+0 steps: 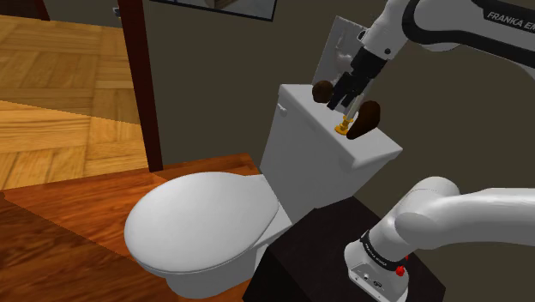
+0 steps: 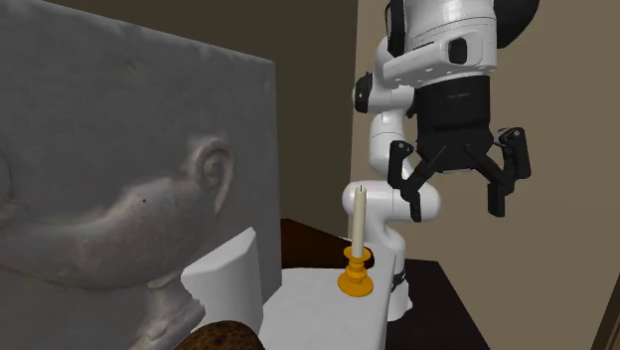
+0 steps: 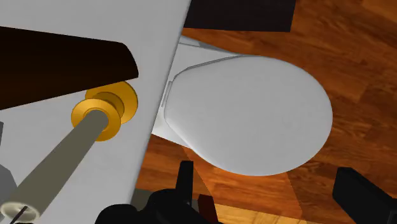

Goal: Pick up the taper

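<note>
The upright taper [image 2: 359, 214], in its orange holder [image 2: 356, 281] on the toilet tank lid [image 2: 313, 318], stands clear of the wide-open gripper [image 2: 452, 194], off toward the second exterior view's left.

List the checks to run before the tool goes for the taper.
1. Open tool: ok, its fingers stand apart.
2. Upright taper in its orange holder on the toilet tank lid: ok.
3. The taper between the fingers: not ok, in the wrist view it lies off to one side of both.
4. Room beside the taper: cannot tell, a dark brown object stands close to it.
5. The taper loose in the holder: cannot tell.
</note>
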